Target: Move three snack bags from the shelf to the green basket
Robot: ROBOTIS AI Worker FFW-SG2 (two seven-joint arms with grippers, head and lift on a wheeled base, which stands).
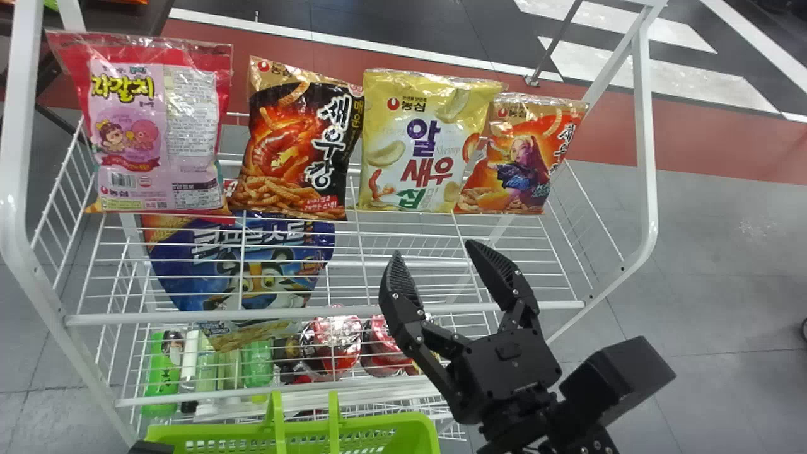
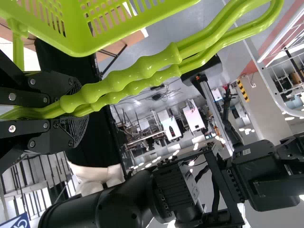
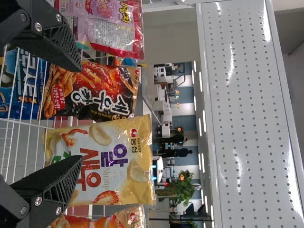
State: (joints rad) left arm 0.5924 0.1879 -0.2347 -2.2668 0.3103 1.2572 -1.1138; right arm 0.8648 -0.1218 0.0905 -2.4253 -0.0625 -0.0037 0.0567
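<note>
Clock bearings from the centre of the head view. Four snack bags stand upright in a row on the white wire shelf (image 1: 126, 317).

- 10 o'clock: pink snack bag (image 1: 151, 120), yellow Hangul title, cartoon child and octopus, fine-print panel, barcode.
- Between 10 and 11: black-and-orange shrimp snack bag (image 1: 296, 145), tall white Hangul down one side.
- 12: yellow shrimp chip bag (image 1: 422, 139), purple, red and green lettering, small round red logo near its top edge.
- 2: orange snack bag (image 1: 520, 157), printed figure on the front, its 9 o'clock edge tucked behind the yellow shrimp chip bag.

Narrow gap between pink and black; black and yellow nearly meet at their upper corners. Wire grid runs from the orange bag to the shelf's 3 o'clock frame.

Right gripper (image 1: 434, 248) close to centre, arm entering from 5 o'clock. Fingers spread wide, nothing between them; tips lie apart from the yellow bag's bottom edge, on its 6 o'clock side.

Left gripper (image 2: 76, 111) clamped on both green basket handles (image 2: 128, 71). Green basket (image 1: 384, 421) at 7 o'clock, near the shelf's front.

Lower level, toward 8: blue tiger-print bag (image 1: 271, 277), large pale lettering; green bottles (image 1: 258, 366) beneath.
</note>
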